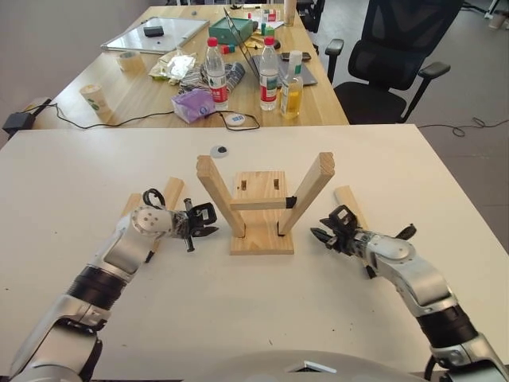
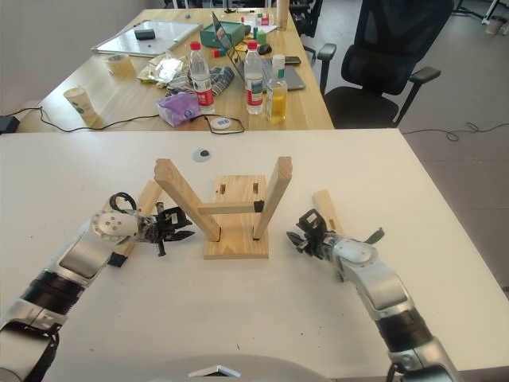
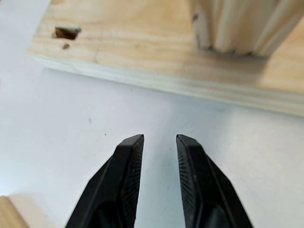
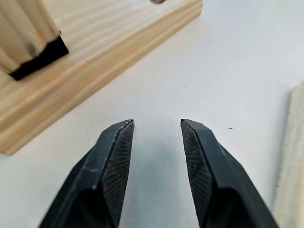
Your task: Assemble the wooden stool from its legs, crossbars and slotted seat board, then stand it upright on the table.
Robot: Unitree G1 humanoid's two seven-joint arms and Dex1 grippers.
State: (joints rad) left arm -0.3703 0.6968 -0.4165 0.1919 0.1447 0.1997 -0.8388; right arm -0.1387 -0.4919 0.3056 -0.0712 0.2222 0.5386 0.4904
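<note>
Mid-table, the half-built stool waits: its slotted seat board (image 1: 262, 239) lies flat, with two legs (image 1: 219, 195) planted in it, splayed apart and bridged by a crossbar (image 1: 258, 204). The wood looks stiff and light, the joints probably loose, so low on a leg seems the safest hold. The left gripper (image 1: 208, 223) and right gripper (image 1: 320, 235) flank the board, low over the table (image 1: 238, 318), forearms angled inward, both pincers slightly spread and empty. One loose leg (image 1: 172, 191) lies toward the left edge, a second loose leg (image 1: 347, 199) toward the right.

L pincer (image 3: 159, 137), R pincer (image 4: 156, 122): both agape

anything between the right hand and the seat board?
No. The right wrist view shows bare white table between the open right hand and the seat board edge.
</note>
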